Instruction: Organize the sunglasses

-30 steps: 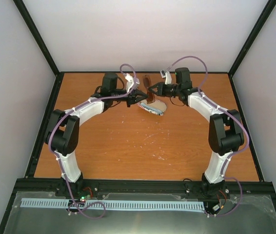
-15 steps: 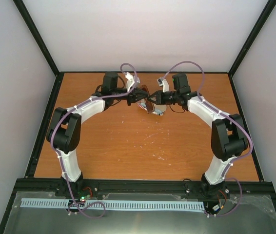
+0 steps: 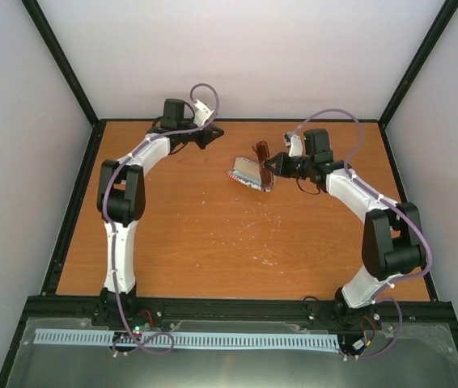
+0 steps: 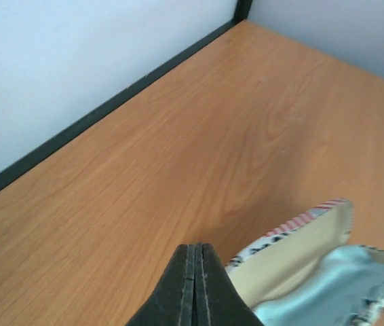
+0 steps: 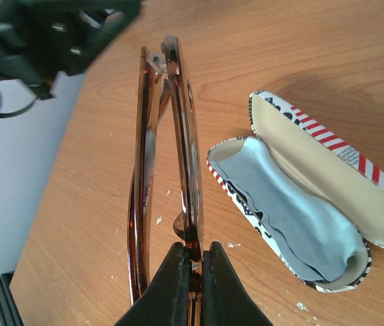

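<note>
Your left gripper (image 3: 205,134) has pulled away from the middle since the earlier frames and now sits by the rear of the table (image 3: 213,242), a little left of centre, while the sunglasses (image 3: 264,156) have shifted slightly to the right with your right gripper (image 3: 275,166). The sunglasses (image 5: 171,156) are folded, temple arms lying against the brown frame, and the right gripper (image 5: 192,248) is clamped on the middle of them, fingers pinched tight on the frame. You're holding them just beside the case (image 3: 249,171), at its right end in the top view, and they are not inside it. The case (image 5: 382,204) lies open on the table, flag-patterned shell outside and cream lining inside, with the light blue cloth (image 5: 280,204) crumpled in its lower half. Your left gripper (image 4: 195,248) has its fingers pressed together with nothing between them. It is well apart from the sunglasses, and only a corner of the case (image 4: 300,234) and cloth (image 4: 334,285) shows in its wrist view.
</note>
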Available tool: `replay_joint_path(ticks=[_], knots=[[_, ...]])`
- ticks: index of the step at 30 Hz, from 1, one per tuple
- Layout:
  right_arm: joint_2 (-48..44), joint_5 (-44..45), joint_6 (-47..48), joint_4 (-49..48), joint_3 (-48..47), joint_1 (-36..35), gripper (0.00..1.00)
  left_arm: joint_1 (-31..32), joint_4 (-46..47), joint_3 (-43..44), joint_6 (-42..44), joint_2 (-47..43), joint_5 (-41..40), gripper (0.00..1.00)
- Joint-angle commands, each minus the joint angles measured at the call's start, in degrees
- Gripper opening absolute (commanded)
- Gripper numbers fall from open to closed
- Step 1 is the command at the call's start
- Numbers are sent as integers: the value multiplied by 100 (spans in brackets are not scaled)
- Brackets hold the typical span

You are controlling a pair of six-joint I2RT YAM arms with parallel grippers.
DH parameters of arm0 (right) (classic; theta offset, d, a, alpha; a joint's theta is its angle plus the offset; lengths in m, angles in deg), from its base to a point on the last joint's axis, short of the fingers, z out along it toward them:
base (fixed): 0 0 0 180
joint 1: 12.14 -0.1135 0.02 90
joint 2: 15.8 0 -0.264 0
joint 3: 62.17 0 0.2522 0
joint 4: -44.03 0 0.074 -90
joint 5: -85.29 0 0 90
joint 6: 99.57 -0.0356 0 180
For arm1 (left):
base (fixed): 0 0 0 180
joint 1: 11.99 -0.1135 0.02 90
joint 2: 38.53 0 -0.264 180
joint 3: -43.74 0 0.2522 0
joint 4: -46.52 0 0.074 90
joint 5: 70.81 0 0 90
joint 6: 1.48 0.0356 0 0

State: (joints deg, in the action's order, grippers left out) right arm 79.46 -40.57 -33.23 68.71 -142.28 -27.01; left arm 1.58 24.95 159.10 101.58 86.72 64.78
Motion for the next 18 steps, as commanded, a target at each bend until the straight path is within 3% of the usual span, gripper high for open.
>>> replay_joint_path(ticks=[1, 6, 18], knots=[[-461, 416, -74, -134, 107, -17, 3, 59, -1278, 1032, 499, 717, -524, 1], [-694, 566, -141, -166, 248, -23, 3, 92, -1674, 1780, 821, 1297, -739, 7], [-1107, 687, -200, -211, 641, -16, 3, 418, -1865, 1819, 1066, 1736, -930, 11]])
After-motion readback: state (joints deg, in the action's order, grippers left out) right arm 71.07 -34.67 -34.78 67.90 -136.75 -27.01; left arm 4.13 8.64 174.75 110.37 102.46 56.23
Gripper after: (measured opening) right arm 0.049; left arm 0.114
